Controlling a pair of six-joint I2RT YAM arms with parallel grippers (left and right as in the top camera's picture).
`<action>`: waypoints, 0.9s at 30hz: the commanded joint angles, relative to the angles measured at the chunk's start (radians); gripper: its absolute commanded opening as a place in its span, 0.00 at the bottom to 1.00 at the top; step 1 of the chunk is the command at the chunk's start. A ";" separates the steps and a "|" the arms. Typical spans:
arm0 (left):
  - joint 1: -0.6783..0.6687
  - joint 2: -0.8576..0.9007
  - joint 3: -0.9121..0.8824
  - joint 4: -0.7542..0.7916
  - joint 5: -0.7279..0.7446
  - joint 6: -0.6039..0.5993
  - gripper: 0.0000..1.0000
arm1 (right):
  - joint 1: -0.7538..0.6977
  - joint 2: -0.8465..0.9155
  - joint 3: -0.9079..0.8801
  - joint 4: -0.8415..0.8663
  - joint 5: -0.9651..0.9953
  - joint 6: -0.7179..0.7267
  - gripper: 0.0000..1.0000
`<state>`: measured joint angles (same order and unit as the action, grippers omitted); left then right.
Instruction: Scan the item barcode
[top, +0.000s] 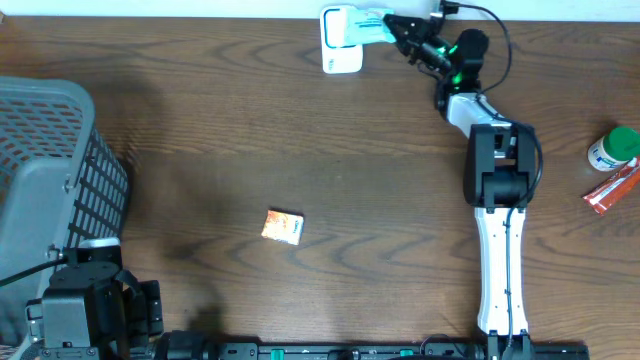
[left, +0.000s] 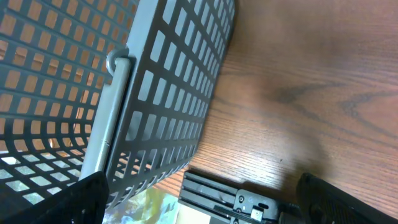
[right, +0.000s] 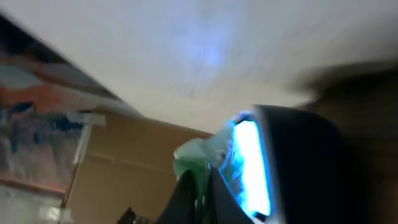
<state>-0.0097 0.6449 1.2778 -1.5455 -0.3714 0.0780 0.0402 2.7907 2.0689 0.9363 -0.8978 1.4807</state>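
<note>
Overhead, we find the right fingers (top: 405, 33) clamped on a teal packet (top: 368, 26) held against the white scanner (top: 341, 55), on a dark wood bench (top: 250, 130). Only the right wrist view shows blue light on that packet; its print is unreadable. The left wrist view shows the left fingers (left: 81, 200) spread wide by a grey basket (left: 155, 93), far from the scanner.

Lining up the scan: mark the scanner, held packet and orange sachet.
scanner (top: 342, 60), overhead view, white base.
held packet (top: 368, 26), overhead view, pale blue middle.
orange sachet (top: 283, 227), overhead view, centre.
</note>
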 joint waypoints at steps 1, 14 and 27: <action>-0.004 -0.002 0.002 -0.002 -0.003 -0.005 0.96 | 0.031 -0.019 0.014 0.149 -0.006 0.090 0.01; -0.004 -0.002 0.002 -0.002 -0.003 -0.005 0.96 | 0.072 -0.407 0.018 0.020 -0.177 -0.014 0.01; -0.004 -0.002 0.002 -0.002 -0.003 -0.005 0.96 | 0.117 -1.274 0.018 -1.609 0.978 -0.989 0.01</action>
<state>-0.0097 0.6430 1.2751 -1.5467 -0.3706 0.0780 0.1478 1.6054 2.0995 -0.5365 -0.4049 0.7689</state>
